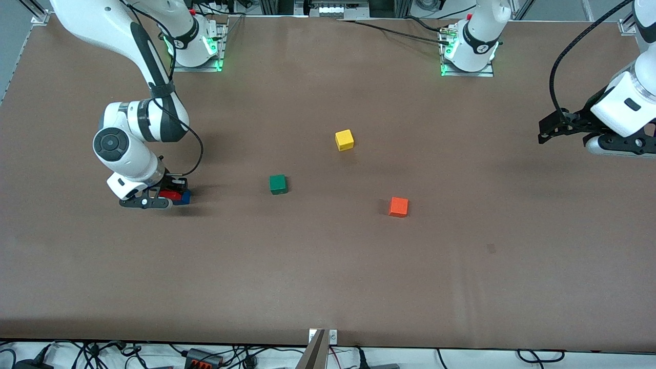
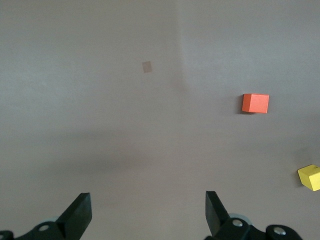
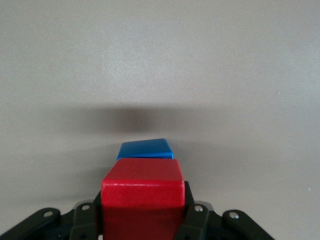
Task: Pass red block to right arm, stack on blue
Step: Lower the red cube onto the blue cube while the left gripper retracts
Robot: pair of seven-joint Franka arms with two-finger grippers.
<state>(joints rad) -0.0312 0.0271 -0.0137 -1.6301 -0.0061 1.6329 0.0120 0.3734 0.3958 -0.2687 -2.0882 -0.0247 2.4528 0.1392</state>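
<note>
My right gripper (image 1: 171, 196) is shut on the red block (image 1: 170, 195), low over the table at the right arm's end. The blue block (image 1: 184, 198) sits on the table beneath the red block, partly hidden by it. In the right wrist view the red block (image 3: 143, 187) fills the space between the fingers (image 3: 197, 220), and the blue block (image 3: 145, 149) shows just past it and lower. I cannot tell whether the two blocks touch. My left gripper (image 1: 544, 132) hangs open and empty over the left arm's end of the table; its jaws stand wide apart in the left wrist view (image 2: 148, 212).
A green cube (image 1: 278, 184), a yellow cube (image 1: 344, 140) and an orange cube (image 1: 398, 207) lie apart around the middle of the brown table. The left wrist view shows the orange cube (image 2: 255, 103) and the yellow cube (image 2: 310, 177).
</note>
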